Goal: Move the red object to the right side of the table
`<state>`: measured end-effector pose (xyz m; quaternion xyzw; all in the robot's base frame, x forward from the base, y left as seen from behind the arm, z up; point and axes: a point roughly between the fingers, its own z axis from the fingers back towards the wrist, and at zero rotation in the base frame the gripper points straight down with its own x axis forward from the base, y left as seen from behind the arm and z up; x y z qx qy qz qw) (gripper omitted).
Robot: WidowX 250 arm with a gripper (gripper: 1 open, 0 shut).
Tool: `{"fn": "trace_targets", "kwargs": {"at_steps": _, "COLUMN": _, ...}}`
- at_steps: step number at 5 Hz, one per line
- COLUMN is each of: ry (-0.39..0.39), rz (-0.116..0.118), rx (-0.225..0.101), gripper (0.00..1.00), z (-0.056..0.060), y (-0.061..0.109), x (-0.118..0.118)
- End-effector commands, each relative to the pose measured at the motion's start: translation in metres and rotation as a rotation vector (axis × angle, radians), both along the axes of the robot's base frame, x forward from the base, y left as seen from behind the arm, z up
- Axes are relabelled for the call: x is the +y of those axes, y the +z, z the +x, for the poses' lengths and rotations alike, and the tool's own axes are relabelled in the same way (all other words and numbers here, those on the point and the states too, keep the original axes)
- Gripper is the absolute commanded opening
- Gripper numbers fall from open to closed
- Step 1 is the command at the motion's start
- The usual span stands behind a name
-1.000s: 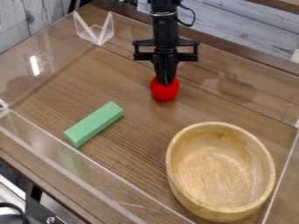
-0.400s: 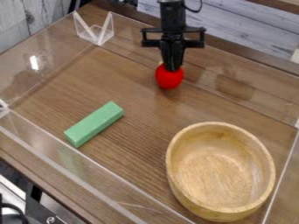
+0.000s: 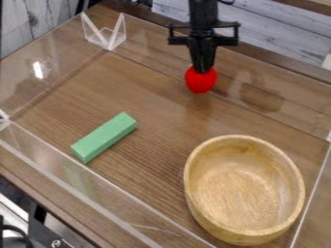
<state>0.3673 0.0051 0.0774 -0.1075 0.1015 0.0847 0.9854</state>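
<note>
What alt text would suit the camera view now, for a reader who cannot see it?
The arm's dark fingers point down, shut on a small red object toward the back of the wood-grain table. A green block lies at the front left, and an empty wooden bowl sits at the front right.

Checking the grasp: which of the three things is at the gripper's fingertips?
The red object, small and matte, gripped at its top by the gripper. The green block and wooden bowl lie apart, nearer the camera.
</note>
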Motion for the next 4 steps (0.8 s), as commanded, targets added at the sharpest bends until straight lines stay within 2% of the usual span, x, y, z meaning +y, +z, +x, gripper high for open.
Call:
{"fn": "trace_targets", "kwargs": {"at_steps": 1, "ry": -0.088, "rz": -0.005, "rx": -0.077, "gripper": 0.00, "z": 0.007, "y": 0.029, "x": -0.019}}
{"fn": "trace_targets", "kwargs": {"at_steps": 2, "ry": -0.150, "rz": -0.013, "rx": -0.073, "gripper": 0.00, "z": 0.007, "y": 0.033, "x": -0.033}}
{"fn": "trace_targets", "kwargs": {"at_steps": 4, "ry": -0.202, "rz": -0.015, "rx": -0.053, "gripper": 0.00, "z": -0.007, "y": 0.007, "x": -0.059}}
